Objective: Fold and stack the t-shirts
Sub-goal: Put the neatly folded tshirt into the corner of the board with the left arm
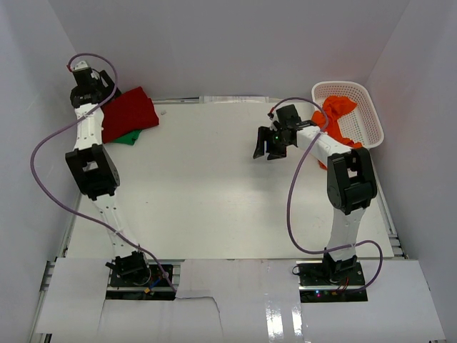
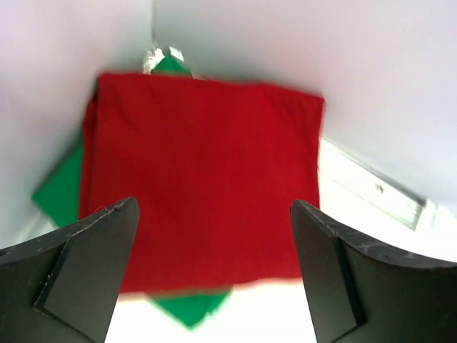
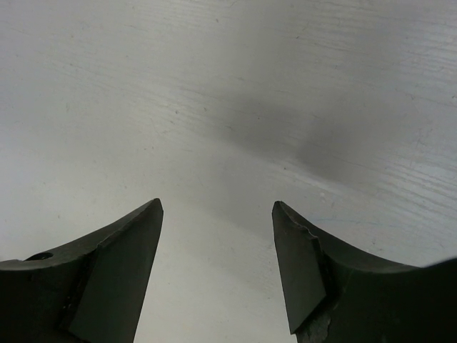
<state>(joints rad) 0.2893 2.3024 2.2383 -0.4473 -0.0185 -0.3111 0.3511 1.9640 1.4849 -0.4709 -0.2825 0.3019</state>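
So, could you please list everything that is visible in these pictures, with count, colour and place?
red t-shirt: one, dark red, folded, far left corner, lying on the green one
green t-shirt: one, bright green, under the red one, edges showing
orange t-shirt: one, orange, crumpled, partly in the basket, spilling over its rim
basket: one, white lattice, far right corner
table: one, white
cables: two, purple, one looping along each arm
left gripper: one, black, open, above the red t-shirt
right gripper: one, black, open, over bare table

Table [image 1: 207, 193] ctr open; shirt stack [image 1: 130, 114] far-left, basket [image 1: 368, 107] far-right block corners.
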